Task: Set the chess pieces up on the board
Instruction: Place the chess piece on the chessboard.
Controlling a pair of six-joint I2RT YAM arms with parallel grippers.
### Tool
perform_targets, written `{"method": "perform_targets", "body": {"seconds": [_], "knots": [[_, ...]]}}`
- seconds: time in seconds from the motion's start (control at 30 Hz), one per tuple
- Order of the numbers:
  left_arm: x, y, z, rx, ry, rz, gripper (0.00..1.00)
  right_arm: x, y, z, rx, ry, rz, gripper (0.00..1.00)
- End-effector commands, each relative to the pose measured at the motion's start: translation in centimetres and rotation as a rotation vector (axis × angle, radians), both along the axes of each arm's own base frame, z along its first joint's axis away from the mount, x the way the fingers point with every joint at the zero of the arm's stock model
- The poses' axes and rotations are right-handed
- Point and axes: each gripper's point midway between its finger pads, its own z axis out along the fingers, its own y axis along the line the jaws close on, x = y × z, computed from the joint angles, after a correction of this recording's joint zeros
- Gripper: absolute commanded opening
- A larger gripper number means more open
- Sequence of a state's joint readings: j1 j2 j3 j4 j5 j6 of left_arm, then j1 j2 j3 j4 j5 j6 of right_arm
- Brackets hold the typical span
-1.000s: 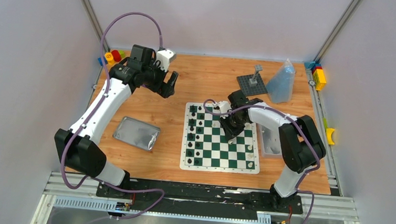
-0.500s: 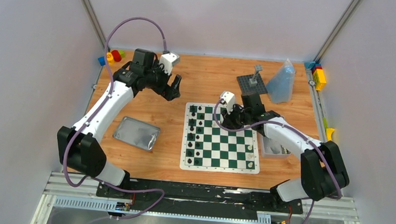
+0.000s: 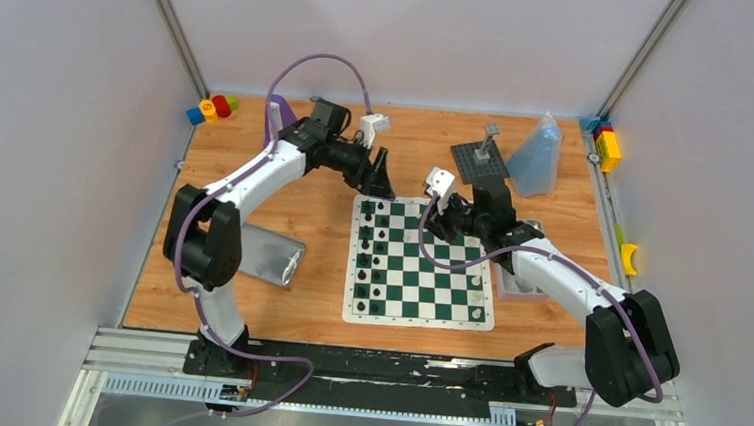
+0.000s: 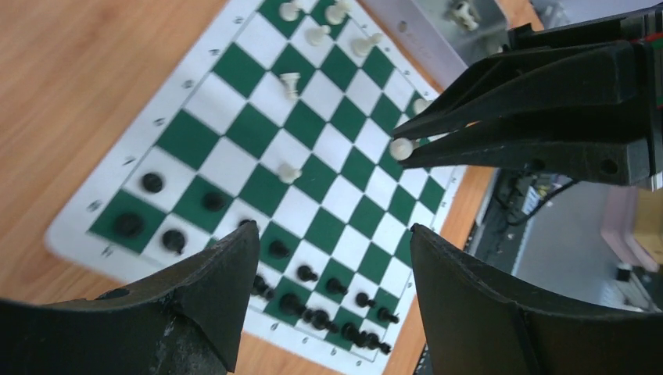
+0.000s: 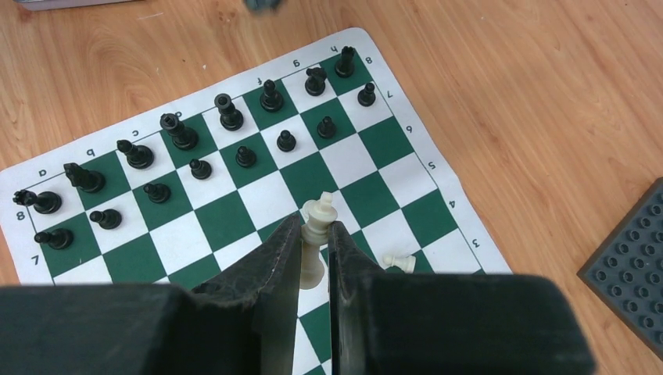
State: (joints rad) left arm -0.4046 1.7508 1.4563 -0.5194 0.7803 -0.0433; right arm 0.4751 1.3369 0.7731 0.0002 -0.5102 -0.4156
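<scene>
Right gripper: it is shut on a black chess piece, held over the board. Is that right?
Not quite. The right gripper is shut on a white chess piece, not a black one; the black pieces all stand in their rows. The right wrist view shows the pale piece pinched between the two fingers, held over the board.
</scene>
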Motion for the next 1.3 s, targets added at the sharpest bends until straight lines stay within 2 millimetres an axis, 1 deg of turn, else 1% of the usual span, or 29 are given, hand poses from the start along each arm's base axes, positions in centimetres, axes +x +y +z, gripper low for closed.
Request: {"method": "perform_targets", "body": {"seconds": [0.0,0.03,0.17,0.2,0.3,0.47,0.63,0.87,1.27], "knots": [[-1.5,-4.3,2.3,-0.133,0.125,-0.101,0.76,0.5,0.6,2.9,0.046,-0.090,0.027,0.06],[-1.6,-5.0,2.2,-0.141,0.145,-0.117,0.76,0.4,0.5,2.9,0.044,-0.087,0.025,0.05],[-1.7,-6.6,1.6,-0.148,0.206,-0.124,0.71,0.4,0.6,2.8,0.046,-0.070,0.024,0.05],[-1.8,-6.8,1.5,-0.147,0.219,-0.121,0.68,0.4,0.6,2.9,0.047,-0.070,0.024,0.05],[-1.9,-7.5,0.8,-0.136,0.249,-0.128,0.64,0.5,0.6,3.1,0.047,-0.072,0.020,0.05],[-1.5,-7.8,0.0,-0.121,0.248,-0.121,0.59,0.3,0.7,3.1,0.050,-0.064,0.027,0.04],[-1.4,-8.4,-0.6,-0.108,0.253,-0.127,0.57,0.2,0.7,3.2,0.054,-0.059,0.029,0.04],[-2.2,-9.5,-1.4,-0.101,0.287,-0.157,0.52,0.2,0.7,3.3,0.055,-0.061,0.028,0.04],[-3.5,-9.9,-2.1,-0.096,0.321,-0.192,0.41,0.4,0.6,3.2,0.048,-0.063,0.017,0.03]]}}
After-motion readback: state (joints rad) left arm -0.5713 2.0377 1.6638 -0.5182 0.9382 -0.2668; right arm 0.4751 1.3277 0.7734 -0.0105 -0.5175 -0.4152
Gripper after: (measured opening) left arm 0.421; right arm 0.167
